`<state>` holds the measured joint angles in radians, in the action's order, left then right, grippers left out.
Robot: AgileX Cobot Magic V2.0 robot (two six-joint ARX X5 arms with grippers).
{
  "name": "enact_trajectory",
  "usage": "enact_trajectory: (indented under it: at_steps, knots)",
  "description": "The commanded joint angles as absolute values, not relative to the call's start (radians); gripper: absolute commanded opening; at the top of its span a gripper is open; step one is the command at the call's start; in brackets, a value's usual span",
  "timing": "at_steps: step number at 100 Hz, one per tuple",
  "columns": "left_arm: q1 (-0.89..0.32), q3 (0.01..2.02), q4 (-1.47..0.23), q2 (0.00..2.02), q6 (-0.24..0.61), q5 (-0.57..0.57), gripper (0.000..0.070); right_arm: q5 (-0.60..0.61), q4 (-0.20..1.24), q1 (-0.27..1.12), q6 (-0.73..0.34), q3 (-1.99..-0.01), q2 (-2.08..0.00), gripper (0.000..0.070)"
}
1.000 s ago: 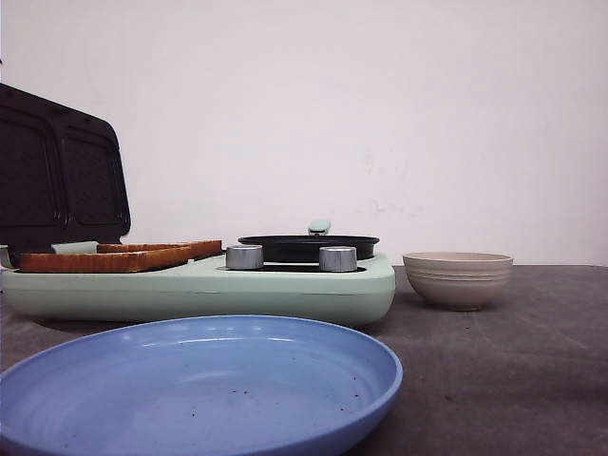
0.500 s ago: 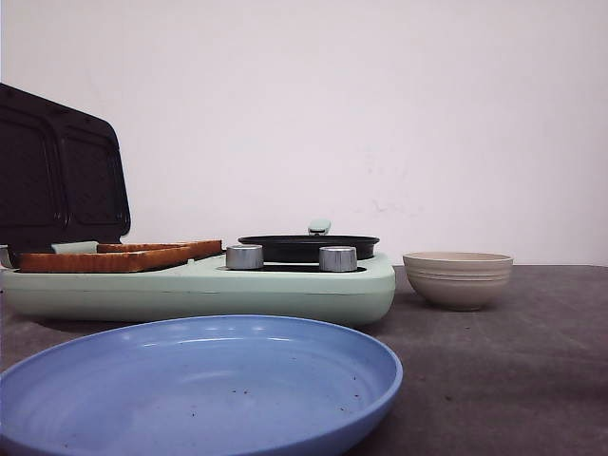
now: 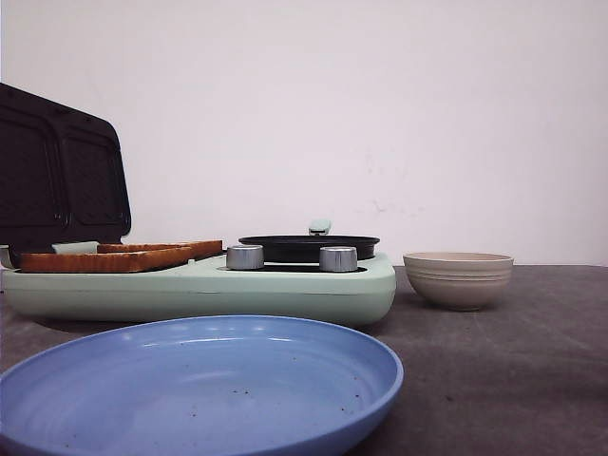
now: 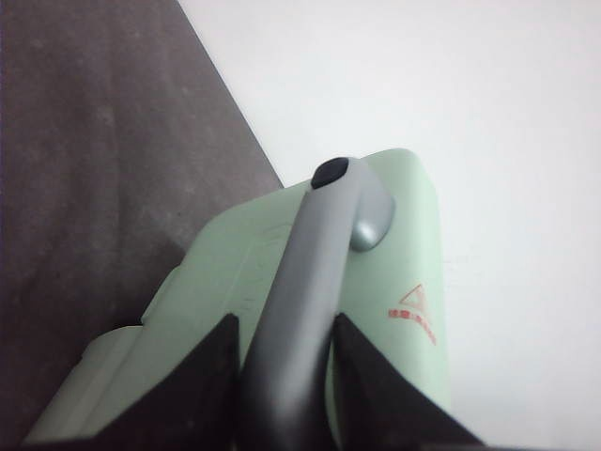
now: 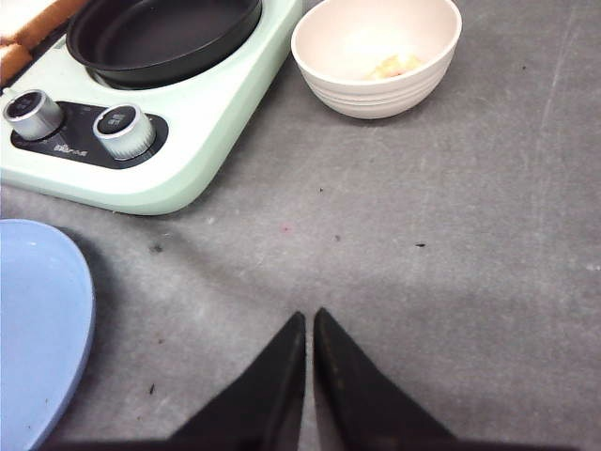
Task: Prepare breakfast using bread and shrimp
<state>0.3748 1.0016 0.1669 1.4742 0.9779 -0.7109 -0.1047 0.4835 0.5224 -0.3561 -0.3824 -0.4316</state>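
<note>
Left gripper (image 4: 282, 376) clenched on lid handle (image 4: 315, 282), right gripper (image 5: 308, 357) closed empty beside cooker (image 3: 285, 285); bread (image 3: 104, 258) on cooker's left plate; risks lid dropping if grip slips.

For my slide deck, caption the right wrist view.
Shut right claw hovers over table near cream bowl, black pan, and blue plate.

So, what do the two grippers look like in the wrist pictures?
Both have plain black fingers. The right gripper shows two long black wedges tapering to sharp tips. The left gripper shows two black triangular finger shapes. No cables or markings are visible.
</note>
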Motion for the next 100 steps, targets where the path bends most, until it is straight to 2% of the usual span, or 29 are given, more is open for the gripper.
enact_trajectory:
  at_steps: [1, 24, 36, 61, 100]
  knots:
    - [0.348, 1.018, 0.172, 1.491, 0.911, -0.718, 0.0004, -0.107, 0.48, 0.527, -0.357, -0.381, -0.435, 0.0006]
    - [0.251, 1.018, 0.163, 1.491, 0.835, -0.71, 0.0004, -0.107, 0.48, 0.527, -0.359, -0.381, -0.435, 0.0006]
    - [0.181, 1.018, 0.109, 1.491, 0.76, -0.667, 0.0004, -0.107, 0.48, 0.527, -0.359, -0.381, -0.435, 0.0006]
    - [0.012, 1.018, -0.028, 1.491, 0.559, -0.501, 0.0004, -0.106, 0.481, 0.527, -0.36, -0.381, -0.435, 0.0006]
    - [-0.215, 1.018, -0.123, 1.491, 0.358, -0.239, 0.0004, -0.106, 0.481, 0.527, -0.36, -0.381, -0.435, 0.0006]
